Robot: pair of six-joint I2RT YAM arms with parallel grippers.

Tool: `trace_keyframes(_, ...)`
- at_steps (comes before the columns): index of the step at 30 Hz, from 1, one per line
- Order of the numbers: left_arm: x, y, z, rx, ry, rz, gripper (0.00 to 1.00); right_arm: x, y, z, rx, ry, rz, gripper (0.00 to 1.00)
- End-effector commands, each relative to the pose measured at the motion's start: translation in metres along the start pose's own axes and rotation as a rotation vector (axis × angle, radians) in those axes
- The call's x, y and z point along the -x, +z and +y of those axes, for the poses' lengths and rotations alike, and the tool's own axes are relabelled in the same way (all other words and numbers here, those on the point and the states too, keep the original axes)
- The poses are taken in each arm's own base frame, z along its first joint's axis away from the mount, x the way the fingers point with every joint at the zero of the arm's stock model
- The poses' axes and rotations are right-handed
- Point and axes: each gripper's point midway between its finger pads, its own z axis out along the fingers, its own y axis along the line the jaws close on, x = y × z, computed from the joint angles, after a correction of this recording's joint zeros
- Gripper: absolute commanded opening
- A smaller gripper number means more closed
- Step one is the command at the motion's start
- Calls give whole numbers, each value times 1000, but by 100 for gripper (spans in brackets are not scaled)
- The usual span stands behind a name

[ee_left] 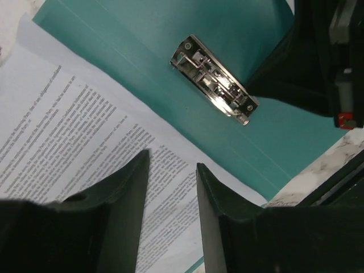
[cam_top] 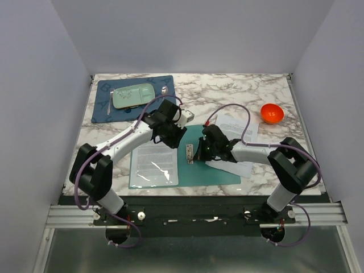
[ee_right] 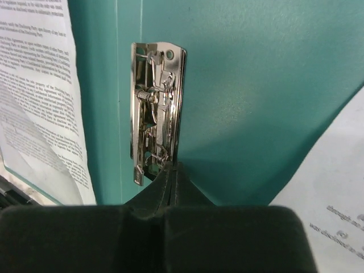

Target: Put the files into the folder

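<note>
The folder [cam_top: 199, 172] lies open mid-frame, with one printed sheet [cam_top: 153, 162] on its left half and more files [cam_top: 238, 126] at right, partly under the right arm [cam_top: 256, 153]. The right gripper [ee_right: 170, 168], pinched closed, sits at the lower end of the metal clip [ee_right: 156, 108]. The left gripper [ee_left: 173, 162], narrowly parted, hovers above the sheet.

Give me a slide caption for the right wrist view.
Shut right tool, tip at the metal clip of the open teal folder.

The folder [ee_right: 239, 85] looks like smooth, matt teal card, with a mirror-bright metal clip [ee_right: 156, 108] at its spine. The files [ee_left: 68, 136] are plain matt white paper, and a clear plastic pocket [cam_top: 149, 177] over one sheet glints glossy. The surface [cam_top: 239, 88] is smooth and marble-patterned. The left pincer [ee_left: 172, 170] is dull black plastic.
</note>
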Motion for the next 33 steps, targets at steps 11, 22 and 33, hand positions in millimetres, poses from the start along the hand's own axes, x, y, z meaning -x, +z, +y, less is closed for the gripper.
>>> trace_keyframes(11,17,86,5,5,-33,115,32,-39,13,-28,-1,102,43,1)
trace_keyframes(22,10,106,2,-5,-16,133,30,-52,11,-49,-68,175,28,0)
trace_keyframes(33,12,89,-21,-49,24,118,35,-58,9,-62,-113,209,13,0)
